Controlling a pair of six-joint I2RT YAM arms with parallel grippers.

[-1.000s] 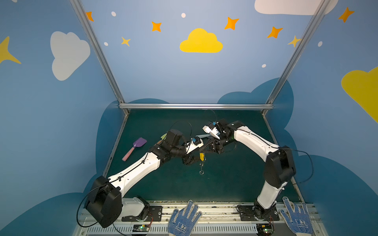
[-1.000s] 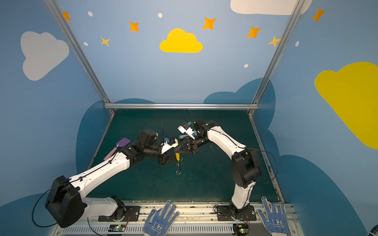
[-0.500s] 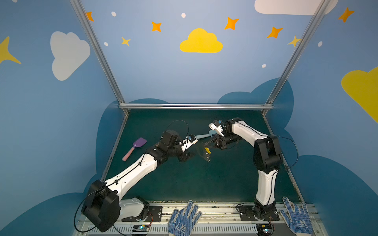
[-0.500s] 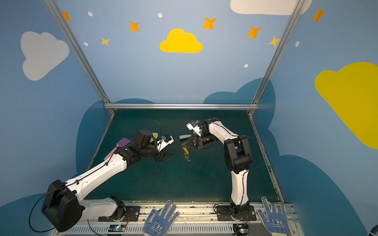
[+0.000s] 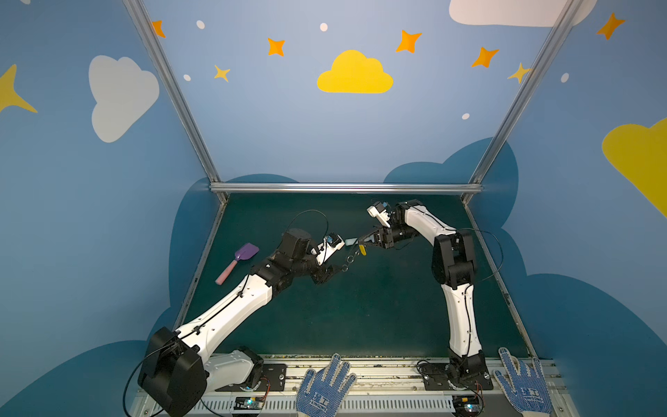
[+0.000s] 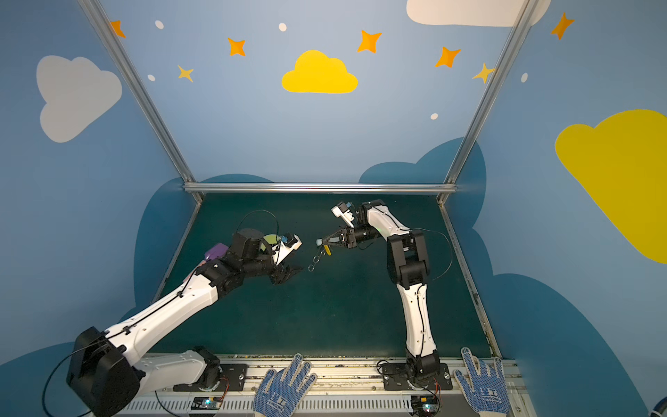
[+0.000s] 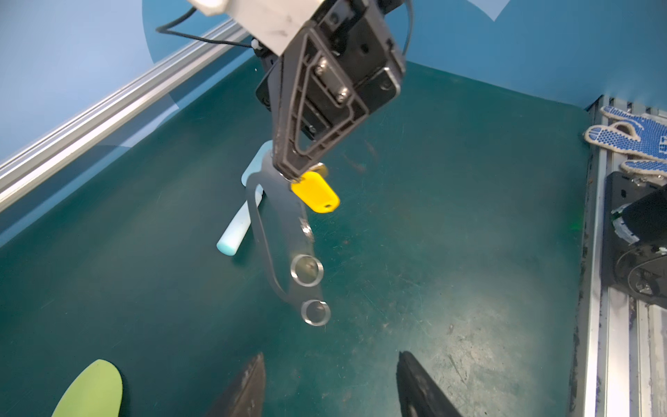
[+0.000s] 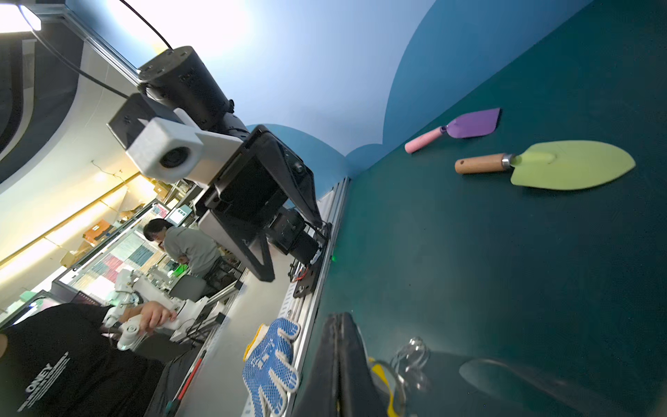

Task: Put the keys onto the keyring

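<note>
The right pincer [image 7: 288, 173] is pressing its jaws together on the upper end of the keyring [image 7: 288, 216], pinching the grey plate so that it is hanging free below the tips, clear of the bench [image 5: 361, 314]. This grip is leaving the plate's lower end and its two small metal rings [image 7: 306, 270] exposed for the other arm.

The keys [image 7: 315, 191] are showing as a yellow tag hanging directly beside the right pincer's tips, touching the plate's top. The metal key itself is mostly hidden there, and it cannot be told whether the bunch is threaded onto the plate.

The left pincer [image 7: 328, 379] is standing spread and empty, with nothing between its fingers [image 7: 249, 382]. It is facing the plate's lower rings from just beyond them, apart from the metal.

Clearances:
- Under the hanging plate, the bench is lying bare.
- Behind the plate, seen from the left pincer, a light-blue tool [image 7: 234, 231] is lying on the bench.
- A green trowel [image 8: 570, 164] and a purple shovel [image 5: 238, 258] are lying to the outer side of the left pincer, well apart from the plate.

In judgement, the free swing of the plate is the main hazard for any approach.
</note>
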